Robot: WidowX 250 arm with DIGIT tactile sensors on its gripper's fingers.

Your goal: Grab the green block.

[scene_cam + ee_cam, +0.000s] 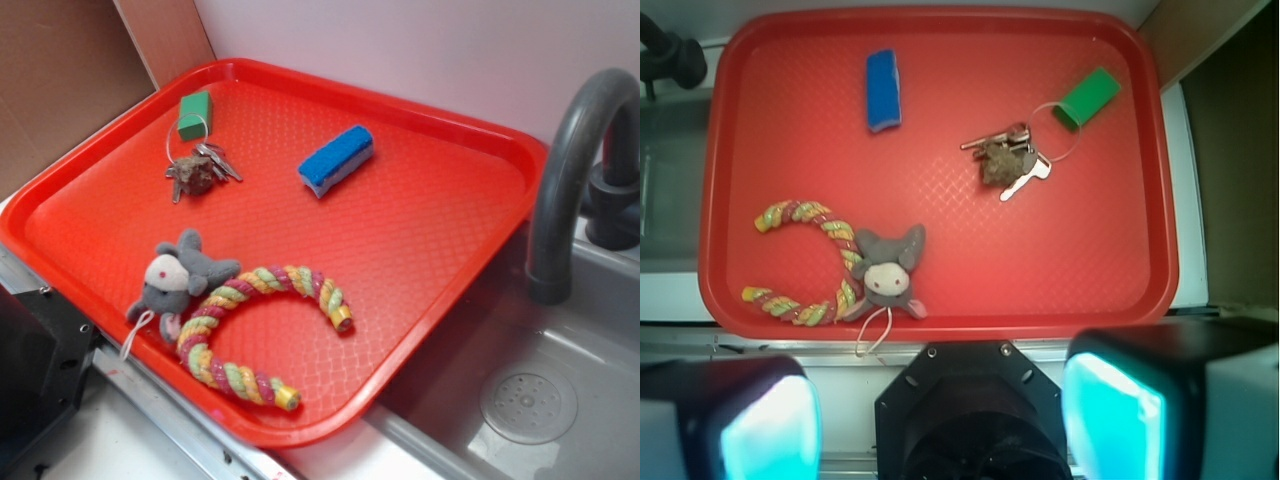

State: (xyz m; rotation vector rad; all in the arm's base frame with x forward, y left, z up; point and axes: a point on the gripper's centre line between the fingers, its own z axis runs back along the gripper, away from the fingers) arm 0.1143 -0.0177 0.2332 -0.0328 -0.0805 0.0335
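The small matte green rectangular block lies flat and slightly askew in a far corner of the red plastic tray, near its rim. A thin metal ring touching it belongs to a bunch of keys just beside it.

Exterior: looks down obliquely across the red tray from its sink-side corner, fairly near.
Wrist: faces straight down from high above.
Shared: the whole tray in both.
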